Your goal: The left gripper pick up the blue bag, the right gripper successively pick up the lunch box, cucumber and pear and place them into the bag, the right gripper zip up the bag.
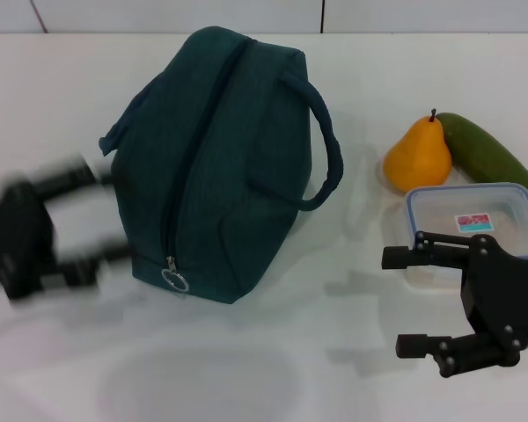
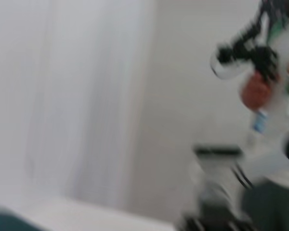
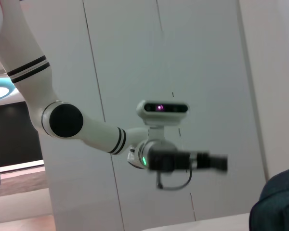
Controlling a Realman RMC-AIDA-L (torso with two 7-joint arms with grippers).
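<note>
The blue bag (image 1: 220, 158) lies on the white table with its zipper closed and the ring pull (image 1: 174, 280) at the near end. My left gripper (image 1: 92, 220) is motion-blurred, open, just left of the bag with its fingers pointing at the bag's side. It also shows in the right wrist view (image 3: 216, 162). My right gripper (image 1: 405, 301) is open and empty, hovering at the near edge of the lunch box (image 1: 475, 220). The pear (image 1: 418, 158) stands behind the box, and the cucumber (image 1: 493, 158) lies to the right of the pear.
The white table (image 1: 246, 369) stretches in front of the bag. A corner of the bag shows in the right wrist view (image 3: 279, 202). The left wrist view is blurred and shows a wall and part of the robot's body (image 2: 260, 72).
</note>
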